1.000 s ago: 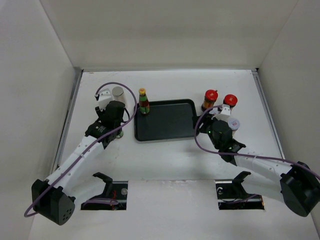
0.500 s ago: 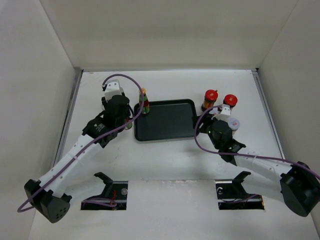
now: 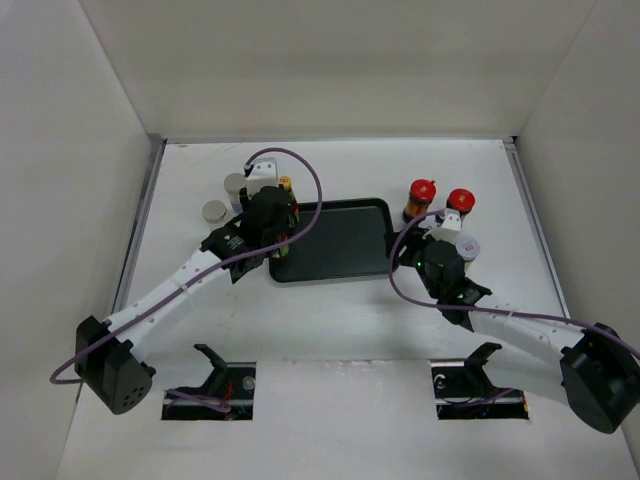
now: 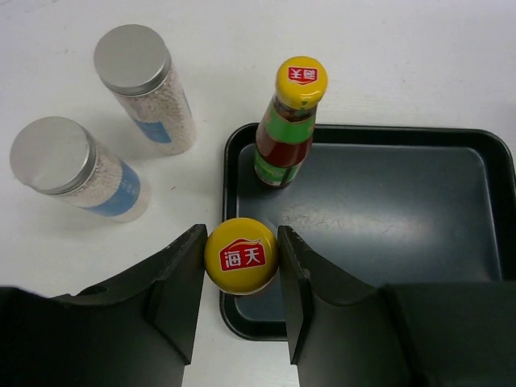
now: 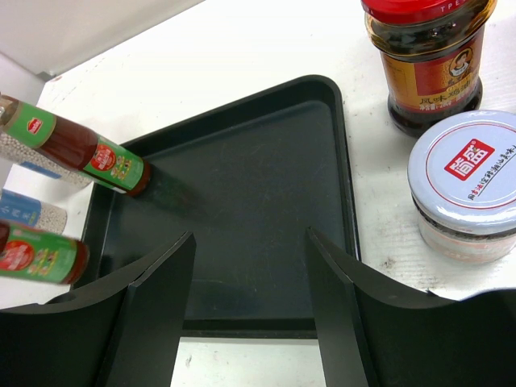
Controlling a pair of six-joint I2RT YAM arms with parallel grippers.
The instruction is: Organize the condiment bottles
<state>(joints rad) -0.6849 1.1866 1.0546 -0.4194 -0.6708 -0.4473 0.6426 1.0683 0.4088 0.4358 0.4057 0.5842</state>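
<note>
Placing step: yellow-capped sauce bottle [image 4: 240, 255] pinched by left gripper [image 4: 240, 242] at black tray [image 4: 387, 210] left edge. Next: to be set upright beside second yellow-capped bottle [image 4: 289, 121]. Right gripper [image 5: 250, 238] spread, empty.

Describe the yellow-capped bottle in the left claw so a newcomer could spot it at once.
Find the black tray mid-table, then go to its left rim. There the left claw is shut on a slim yellow-capped bottle. Unlike its twin standing free in the tray's far left corner, this one sits between black fingers.
</note>
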